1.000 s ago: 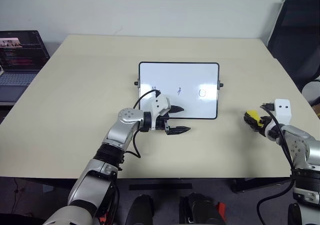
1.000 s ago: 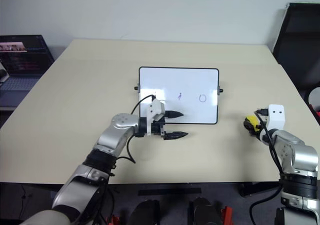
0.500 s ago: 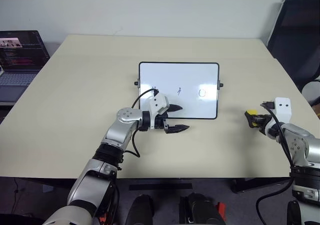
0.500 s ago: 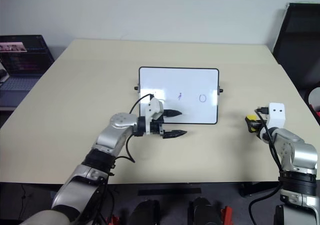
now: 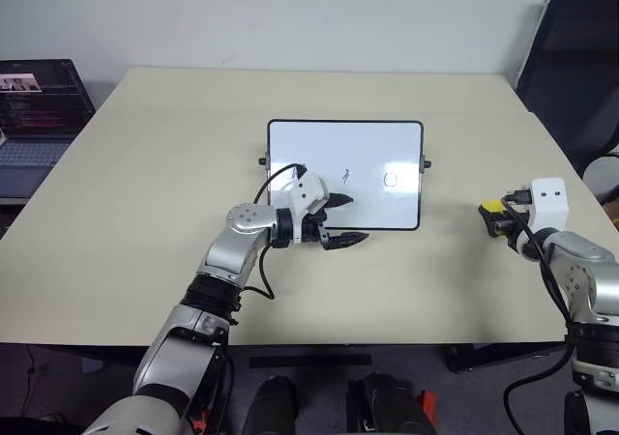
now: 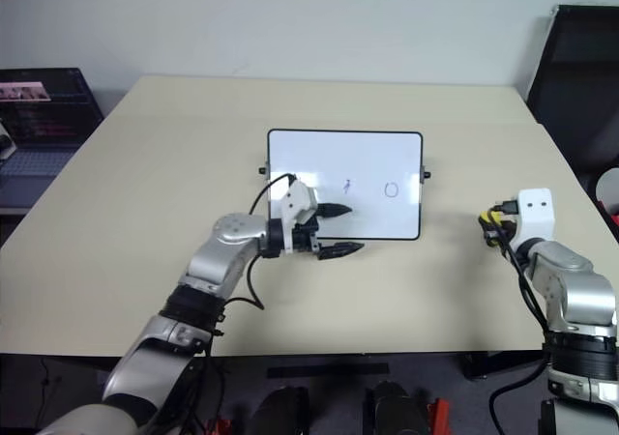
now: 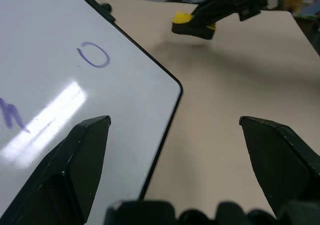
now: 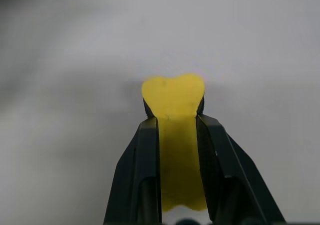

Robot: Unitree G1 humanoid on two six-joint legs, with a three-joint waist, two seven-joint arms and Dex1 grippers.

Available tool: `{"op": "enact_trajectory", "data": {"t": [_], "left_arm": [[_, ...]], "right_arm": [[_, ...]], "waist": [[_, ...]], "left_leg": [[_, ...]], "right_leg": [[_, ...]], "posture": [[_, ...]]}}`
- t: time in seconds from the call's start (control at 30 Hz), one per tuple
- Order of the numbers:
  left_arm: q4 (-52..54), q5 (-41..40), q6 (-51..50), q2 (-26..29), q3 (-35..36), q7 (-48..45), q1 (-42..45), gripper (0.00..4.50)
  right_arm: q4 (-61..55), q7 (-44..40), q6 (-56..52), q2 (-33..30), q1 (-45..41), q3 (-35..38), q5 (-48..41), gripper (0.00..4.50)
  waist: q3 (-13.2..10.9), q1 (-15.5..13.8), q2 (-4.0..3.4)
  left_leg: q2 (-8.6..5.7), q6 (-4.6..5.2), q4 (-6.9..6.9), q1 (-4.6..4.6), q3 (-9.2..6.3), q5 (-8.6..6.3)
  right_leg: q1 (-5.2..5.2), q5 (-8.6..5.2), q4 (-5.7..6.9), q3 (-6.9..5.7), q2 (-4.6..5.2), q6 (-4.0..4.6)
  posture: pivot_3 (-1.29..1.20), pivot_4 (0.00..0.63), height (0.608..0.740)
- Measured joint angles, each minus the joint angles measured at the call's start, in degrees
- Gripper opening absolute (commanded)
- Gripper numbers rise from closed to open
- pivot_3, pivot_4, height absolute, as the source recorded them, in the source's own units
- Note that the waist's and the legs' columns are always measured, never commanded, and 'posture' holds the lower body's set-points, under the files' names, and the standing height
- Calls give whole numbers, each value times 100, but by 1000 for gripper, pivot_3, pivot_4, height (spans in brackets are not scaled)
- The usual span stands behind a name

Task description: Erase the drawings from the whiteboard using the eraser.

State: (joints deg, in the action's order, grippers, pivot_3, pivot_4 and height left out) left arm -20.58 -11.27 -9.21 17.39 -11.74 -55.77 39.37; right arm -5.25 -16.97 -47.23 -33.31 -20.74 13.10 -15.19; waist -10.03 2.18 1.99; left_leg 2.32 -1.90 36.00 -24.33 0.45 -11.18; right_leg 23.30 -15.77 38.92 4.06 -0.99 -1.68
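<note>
- The desk carries the whiteboard, which stands tilted just under and beyond my left tool.
- My left tool hangs over the whiteboard's near edge, its fingers spread apart with nothing between them.
- The drawings sit in a row just past that tool.
- My right tool is clamped on the eraser, off the desk, well to the right of the whiteboard.

You have a beige table carrying the whiteboard, standing tilted near its middle, drawings facing you.
</note>
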Motion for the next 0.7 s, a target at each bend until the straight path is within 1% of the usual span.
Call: {"op": "enact_trajectory", "data": {"t": [0.17, 0.33, 0.47, 0.7], "left_arm": [[76, 147, -165, -273, 222, 947, -2, 4500], [286, 322, -279, -563, 325, 1807, -205, 4500], [499, 372, -398, -622, 332, 2161, -430, 4500], [1126, 407, -518, -627, 335, 2474, -1021, 4500]], "right_arm": [[-389, 36, 241, 220, -107, -305, 67, 662], [-578, 169, 432, 512, -402, -390, 72, 662], [-587, 227, 537, 584, -571, -421, 99, 662], [-619, 227, 549, 628, -767, -443, 112, 662]], "waist": [[0, -2, 0], [0, -16, 0], [0, -26, 0], [0, -22, 0]], "left_leg": [[-1, 0, 1, -1, 1, 0], [-1, 0, 1, -1, -2, 0], [-1, 0, 1, -1, 0, 0], [3, 0, 1, 0, -1, 0]], "right_leg": [[0, 0, 0, 1, 1, -1], [0, 0, 0, -1, 1, -1], [0, 0, 0, 0, 2, -1], [0, 1, 1, 0, 2, 0]], "posture": [[0, 150, 740], [0, 150, 740], [0, 150, 740], [0, 150, 740]]}}
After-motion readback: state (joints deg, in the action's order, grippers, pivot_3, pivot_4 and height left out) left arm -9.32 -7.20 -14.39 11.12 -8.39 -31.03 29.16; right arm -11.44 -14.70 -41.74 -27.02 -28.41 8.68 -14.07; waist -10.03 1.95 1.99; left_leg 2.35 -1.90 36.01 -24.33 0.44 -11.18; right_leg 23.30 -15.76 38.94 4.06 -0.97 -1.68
